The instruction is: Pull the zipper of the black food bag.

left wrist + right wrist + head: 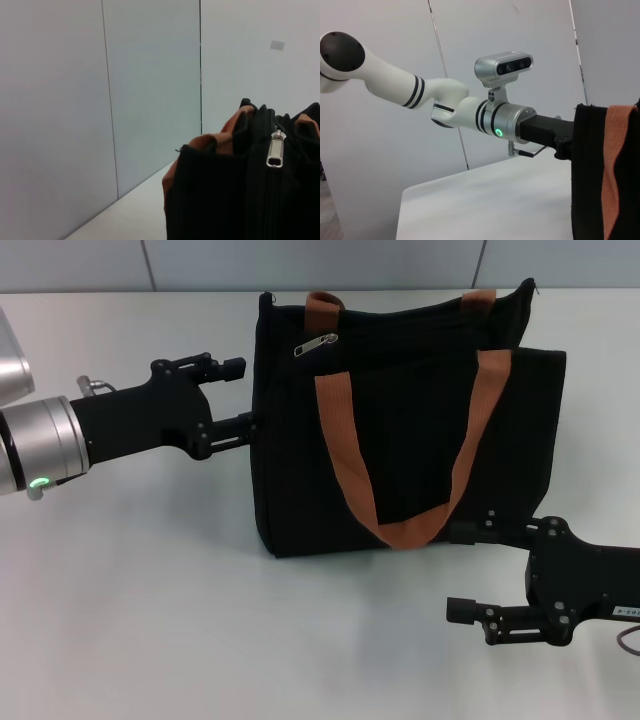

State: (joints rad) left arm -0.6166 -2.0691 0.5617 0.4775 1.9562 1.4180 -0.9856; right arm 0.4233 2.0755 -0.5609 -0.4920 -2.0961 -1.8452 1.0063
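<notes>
Zipper (316, 344) tab lies diagonal on black food bag (400, 440); both hands spread wide

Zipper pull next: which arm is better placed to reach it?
Left, probably. The left hand is open at the black food bag's side, close to the zipper at that top corner. The right hand sits low at the bag's bottom edge, farther from the pull.

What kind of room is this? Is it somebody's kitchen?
Probably a robot test lab, not a kitchen: a bare white table, plain grey wall panels, and just one black bag between two robot arms.
</notes>
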